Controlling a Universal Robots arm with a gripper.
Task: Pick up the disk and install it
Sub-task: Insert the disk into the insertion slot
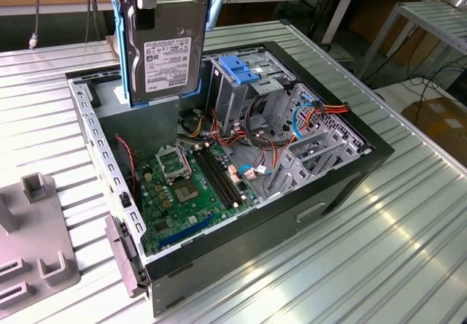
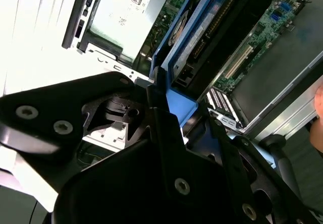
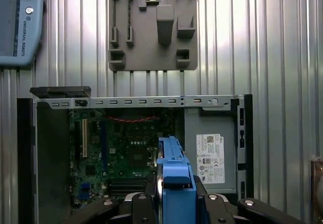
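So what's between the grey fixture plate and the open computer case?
Nothing but bare ribbed table separates plate from case, in the first wrist view.

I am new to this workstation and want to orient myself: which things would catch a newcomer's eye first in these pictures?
First comes the disk in its blue frame, held upright by the gripper above the open computer case in the exterior view. Next is the green motherboard, lying bare on the case floor, and the blue handle on top of the metal cage beside it.
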